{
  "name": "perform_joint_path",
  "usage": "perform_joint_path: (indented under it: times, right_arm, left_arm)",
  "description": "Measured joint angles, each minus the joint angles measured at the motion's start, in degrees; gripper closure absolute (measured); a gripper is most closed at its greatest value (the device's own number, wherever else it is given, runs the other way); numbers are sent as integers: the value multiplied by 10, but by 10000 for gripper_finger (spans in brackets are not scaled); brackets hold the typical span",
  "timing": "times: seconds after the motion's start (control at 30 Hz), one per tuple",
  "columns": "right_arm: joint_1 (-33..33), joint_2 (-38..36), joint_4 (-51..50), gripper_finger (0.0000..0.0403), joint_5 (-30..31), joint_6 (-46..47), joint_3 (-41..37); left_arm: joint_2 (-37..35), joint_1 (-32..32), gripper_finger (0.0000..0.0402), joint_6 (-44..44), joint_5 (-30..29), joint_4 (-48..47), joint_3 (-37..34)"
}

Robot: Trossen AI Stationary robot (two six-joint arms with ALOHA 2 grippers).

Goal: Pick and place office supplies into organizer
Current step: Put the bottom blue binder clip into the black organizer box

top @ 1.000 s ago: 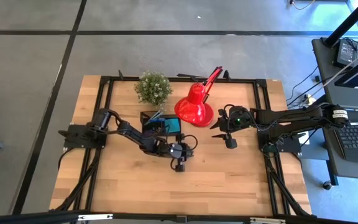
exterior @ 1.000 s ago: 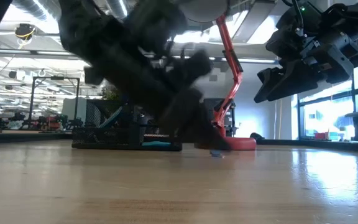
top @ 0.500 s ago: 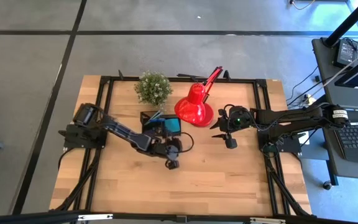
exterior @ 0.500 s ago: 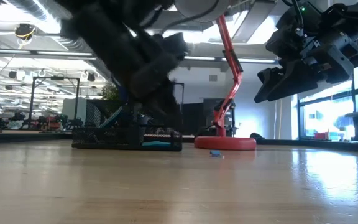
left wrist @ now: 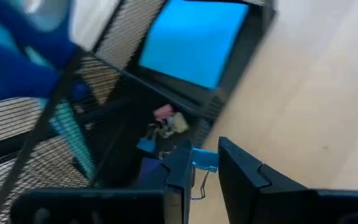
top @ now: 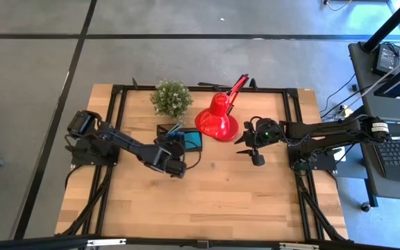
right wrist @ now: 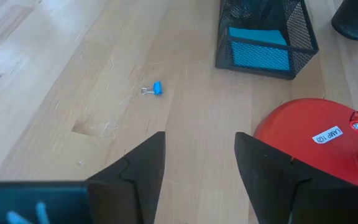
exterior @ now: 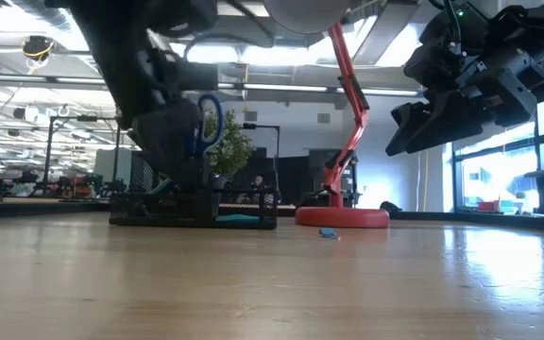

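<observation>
The black mesh organizer [top: 169, 132] [right wrist: 263, 37] stands mid-table and holds a blue sticky-note pad [left wrist: 194, 40], blue-handled scissors [exterior: 208, 118] and small clips [left wrist: 163, 121]. My left gripper [top: 177, 167] [left wrist: 204, 165] hovers at the organizer's near side, shut on a small blue binder clip [left wrist: 204, 158]. Another blue clip [right wrist: 156, 89] [exterior: 327, 232] lies loose on the wood. My right gripper [top: 255, 154] [right wrist: 197, 168] hangs open above the table, right of the lamp, with nothing between its fingers. My left gripper pinches the blue clip's body [left wrist: 205, 155] between its two fingers, near their free ends. The fingers slant down toward the organizer from its near side. The clip's silvery wire handles [left wrist: 197, 186] lie in the gap between the fingers. The clip is clear of the table.
A red desk lamp [top: 217, 118] stands right of the organizer and a small potted plant [top: 171, 97] behind it. Black frame rails [top: 117, 111] edge the table. Bare wood stretches toward the near edge.
My left gripper has risen off the table and gone toward the table's left and far side, up to the organizer, turning and tipping on the way, still shut. The loose blue clip on the wood has stayed put.
</observation>
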Motion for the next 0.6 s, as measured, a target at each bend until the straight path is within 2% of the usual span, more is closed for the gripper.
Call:
perform_joint_path:
  times: [0.3, 0.6]
  right_arm:
    - [0, 0, 1, 208, 0, 0, 0]
    - [0, 0, 1, 208, 0, 0, 0]
  left_arm:
    - [5, 8, 345, -60, -73, -24, -3]
    - [5, 27, 345, -61, -76, -25, -3]
